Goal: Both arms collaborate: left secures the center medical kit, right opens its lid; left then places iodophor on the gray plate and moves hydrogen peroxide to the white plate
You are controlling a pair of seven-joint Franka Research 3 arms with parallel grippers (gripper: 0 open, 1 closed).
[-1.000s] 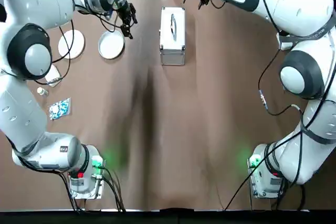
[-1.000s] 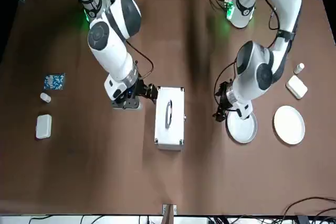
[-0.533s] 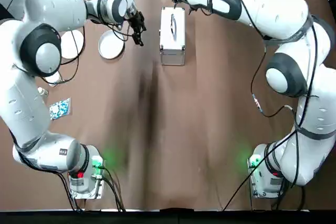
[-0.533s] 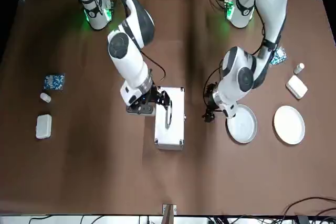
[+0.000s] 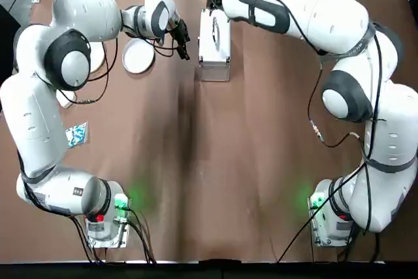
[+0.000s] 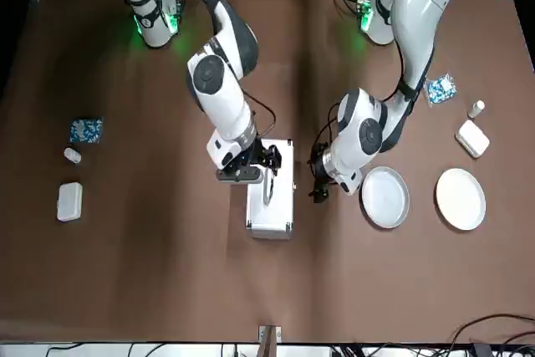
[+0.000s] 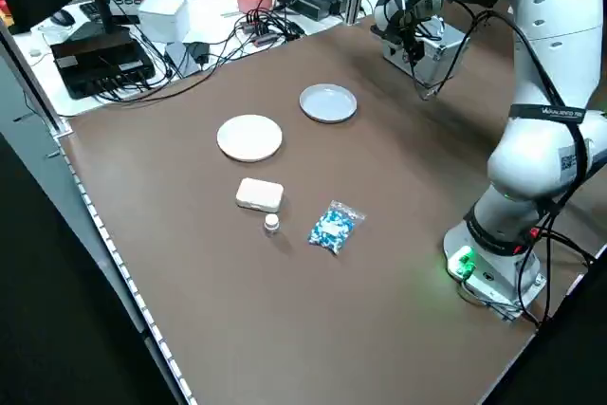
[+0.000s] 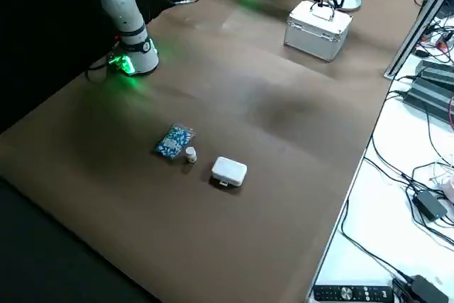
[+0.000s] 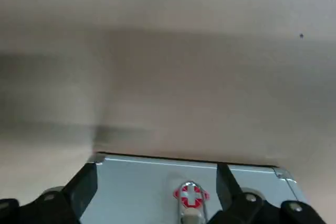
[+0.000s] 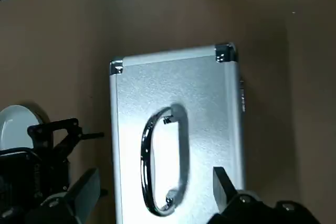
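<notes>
From overhead, the case (image 5: 215, 45) sits at twelve o'clock on the table (image 5: 248, 148); two plates (image 5: 138, 55) lie at ten o'clock, side by side.

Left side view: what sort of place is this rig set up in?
Probably a robotics lab or test bench. A brown-covered table holds the medical kit, while a neighbouring desk carries tangled cables and electronics boxes.

The two arms (image 5: 59, 115) were built of glossy white rounded shells joined by gray round joints with dark rings, and thin black cables looped loosely along their links. Each stood on a silver base at the lower edge of the top view, lit by a green lamp, the left one also showing a red spot. The left gripper (image 6: 318, 186) and right gripper (image 6: 269, 159) were black.
</notes>
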